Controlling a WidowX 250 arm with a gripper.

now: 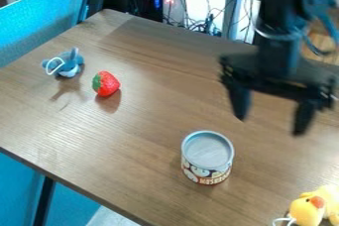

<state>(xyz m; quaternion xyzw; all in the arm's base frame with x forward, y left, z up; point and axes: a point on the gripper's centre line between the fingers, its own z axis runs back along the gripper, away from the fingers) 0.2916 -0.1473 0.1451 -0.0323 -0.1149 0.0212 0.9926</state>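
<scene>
The black gripper [271, 123] hangs over the right part of the table, its two fingers spread wide with nothing between them. Below and to its left stands a small can [207, 156] with a grey lid and a printed label, upright and apart from the gripper. At the bottom right corner lies a yellow plush toy [309, 210] with an orange beak and a white loop. A red strawberry [106, 84] with a green top rests at the upper left. Left of it sits a blue-grey plush toy [68, 65] with a white loop.
The brown wooden table [152, 141] has its near edge running from the left side down to the bottom. A blue chair or panel [39, 19] stands beyond its left edge. Behind the table are cables [197, 24] and a black computer case [142, 1].
</scene>
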